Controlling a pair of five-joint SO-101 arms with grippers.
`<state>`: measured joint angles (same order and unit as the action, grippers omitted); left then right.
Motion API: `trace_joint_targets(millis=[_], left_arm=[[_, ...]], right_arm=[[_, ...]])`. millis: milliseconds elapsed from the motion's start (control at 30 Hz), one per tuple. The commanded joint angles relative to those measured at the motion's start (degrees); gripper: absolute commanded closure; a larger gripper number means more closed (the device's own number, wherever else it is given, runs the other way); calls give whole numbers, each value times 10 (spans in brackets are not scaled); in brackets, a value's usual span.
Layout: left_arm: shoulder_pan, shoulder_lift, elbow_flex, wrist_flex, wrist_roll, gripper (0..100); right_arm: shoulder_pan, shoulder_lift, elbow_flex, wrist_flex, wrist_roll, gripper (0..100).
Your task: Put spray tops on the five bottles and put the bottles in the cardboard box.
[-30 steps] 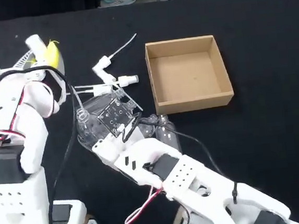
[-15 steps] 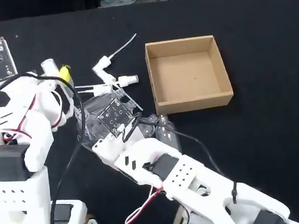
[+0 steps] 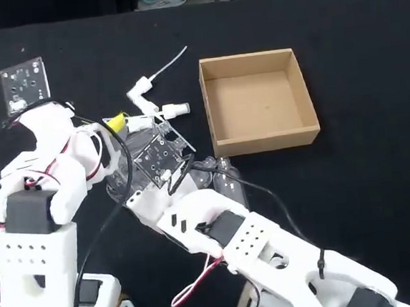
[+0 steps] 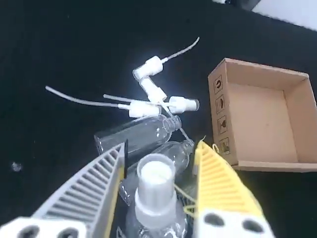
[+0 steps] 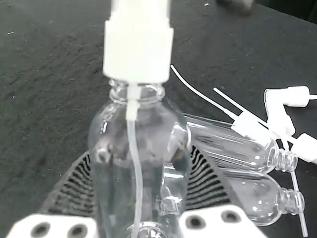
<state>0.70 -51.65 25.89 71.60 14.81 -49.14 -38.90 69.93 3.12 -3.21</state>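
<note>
The left gripper (image 4: 159,153), its grey and yellow jaws apart, straddles the white plastic spray top (image 4: 155,181) sitting on the clear plastic bottle (image 5: 138,163), which the right gripper (image 5: 141,154) clamps. The step in hand appears to be capping. Next, the top probably needs tightening, then the bottle goes to the open brown cardboard box (image 3: 261,143) at two o'clock.

black table (image 3: 370,74) — box (image 3: 265,142), bottles (image 3: 225,177), spray tops (image 3: 142,91)

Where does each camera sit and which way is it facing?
High view: fixed above the table, facing down on the box and loose tops; left arm and right arm show.
Left wrist view: on the left arm, facing down past the open left pincer onto the capped bottle.
Right wrist view: on the right arm, facing along the right pincer, shut on that bottle.
Shared: both wrist views see the capped bottle and loose tops.
</note>
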Motion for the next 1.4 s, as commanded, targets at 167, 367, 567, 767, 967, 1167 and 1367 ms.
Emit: trace_joint_targets(millis=[167, 367, 567, 767, 967, 1167, 1367], left_arm=[[-30, -4, -164, 41, -53, 780], [-109, -1, -141, 3, -55, 780], [-92, -8, -43, 4, -56, 780], [-56, -19, -92, 33, -88, 780], [-88, -74, -225, -8, -89, 780], [-92, -82, -204, 23, -90, 780], [-92, -89, 87, -99, -87, 780]], right_arm=[[-7, -22, -6, -16, -2, 985], [-7, -22, -5, -17, -2, 985], [-5, -22, -6, -15, -2, 985], [-2, -57, 3, -2, -2, 985], [98, -164, 13, 111, -1, 985], [351, -325, -25, 298, -1, 984], [640, -399, -56, 333, -1, 981]])
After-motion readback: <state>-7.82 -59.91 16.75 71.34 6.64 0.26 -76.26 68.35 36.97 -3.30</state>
